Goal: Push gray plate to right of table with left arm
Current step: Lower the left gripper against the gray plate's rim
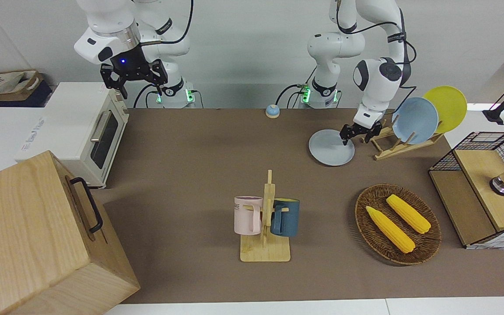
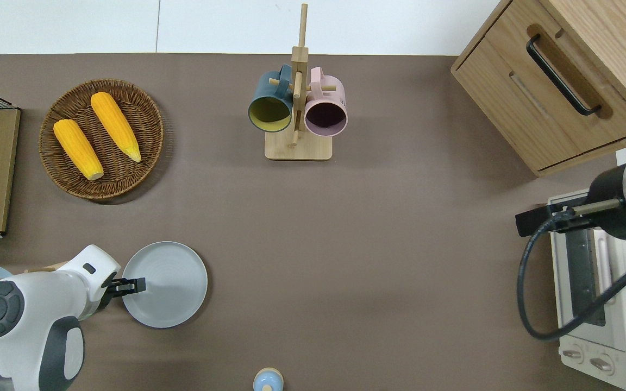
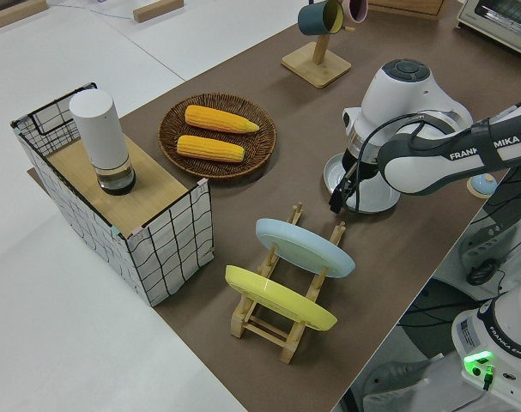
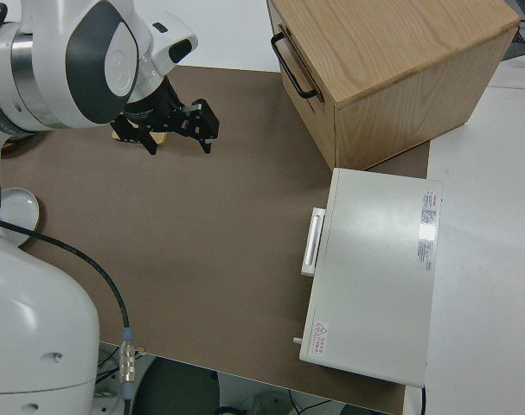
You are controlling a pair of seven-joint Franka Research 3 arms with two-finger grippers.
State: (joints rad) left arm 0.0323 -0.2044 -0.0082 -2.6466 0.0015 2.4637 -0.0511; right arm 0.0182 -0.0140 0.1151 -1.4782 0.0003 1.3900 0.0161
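One edge matters — our left gripper [image 2: 135, 284], fingers still apart, sits low at the gray plate [image 2: 169, 285]'s rim nearest the left arm's end — we'd push from there.

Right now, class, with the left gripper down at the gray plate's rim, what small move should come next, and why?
Probably closing the fingers, before a short, steady sweep toward the right arm's end of the table. The left gripper is low at the edge of the gray plate on the left arm's end, and bare tabletop lies ahead. The right arm is parked.
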